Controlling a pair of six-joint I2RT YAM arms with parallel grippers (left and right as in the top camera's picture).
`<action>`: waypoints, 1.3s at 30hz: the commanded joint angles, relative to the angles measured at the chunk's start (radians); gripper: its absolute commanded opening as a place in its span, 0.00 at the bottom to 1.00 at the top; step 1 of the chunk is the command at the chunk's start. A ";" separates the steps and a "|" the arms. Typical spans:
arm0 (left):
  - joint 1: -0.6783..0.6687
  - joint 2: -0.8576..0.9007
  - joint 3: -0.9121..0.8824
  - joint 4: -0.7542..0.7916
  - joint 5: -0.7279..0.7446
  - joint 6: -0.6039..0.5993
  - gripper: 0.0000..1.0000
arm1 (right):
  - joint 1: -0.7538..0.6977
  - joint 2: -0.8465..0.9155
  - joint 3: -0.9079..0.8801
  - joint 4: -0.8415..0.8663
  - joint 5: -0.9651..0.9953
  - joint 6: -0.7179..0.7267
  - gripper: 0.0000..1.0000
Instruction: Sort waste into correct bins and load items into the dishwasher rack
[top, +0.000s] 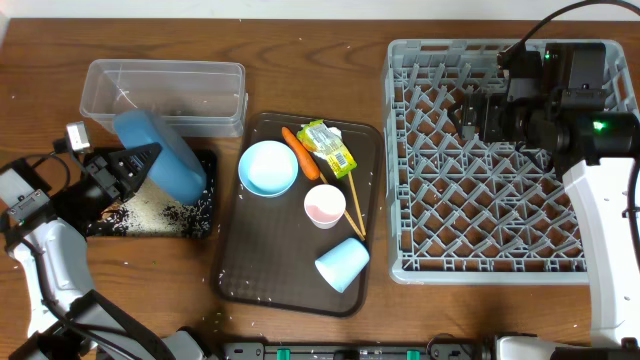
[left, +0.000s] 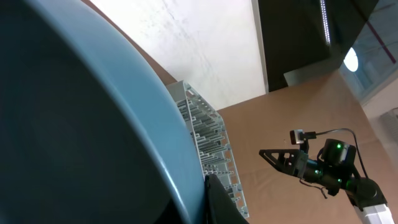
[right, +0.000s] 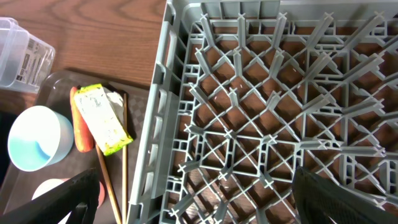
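L gripper (top: 143, 163) is clamped tight on the rim of the blue plate (top: 170, 160), held steeply tilted over the black tray (top: 208, 226), can't tell how high the low edge is over the tray or if it touches. Rice (top: 150, 212) lies spread in the tray, a few grains scattered on the table nearby. L wrist view is filled by the plate's curved side, so can't see if anything is left inside. R gripper (top: 470, 115) hangs over the rack (top: 480, 210) near its far L part, jaws wide apart, nothing btwn them. Clear tub (top: 165, 90) sits just behind the black tray, looks empty. On the brown tray (top: 255, 280): bowl (top: 268, 168), carrot (top: 299, 152), wrapper (top: 328, 147), pink cup (top: 325, 206), chopsticks (top: 353, 205), blue cup (top: 342, 264) on its side. Step in hand looks like tipping scraps off the plate, task early, nothing in the rack yet. To do it well: hold the low rim inside the tray walls, steepen slowly, maybe a small shake so stuck grains drop w/o bouncing out. Don't loosen the grip; a rim pinch on a tilted plate prob slips easily. Level the plate before carrying it across to the rack.
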 joint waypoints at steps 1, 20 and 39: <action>0.005 -0.041 0.000 0.002 0.034 0.024 0.06 | -0.001 0.008 -0.006 0.000 0.006 -0.005 0.93; -0.257 -0.553 0.000 -0.154 -0.401 -0.047 0.06 | -0.001 0.008 -0.006 0.008 0.005 -0.004 0.93; -1.104 -0.406 0.000 -0.465 -1.281 -0.121 0.06 | -0.001 0.008 -0.006 0.019 -0.006 0.000 0.93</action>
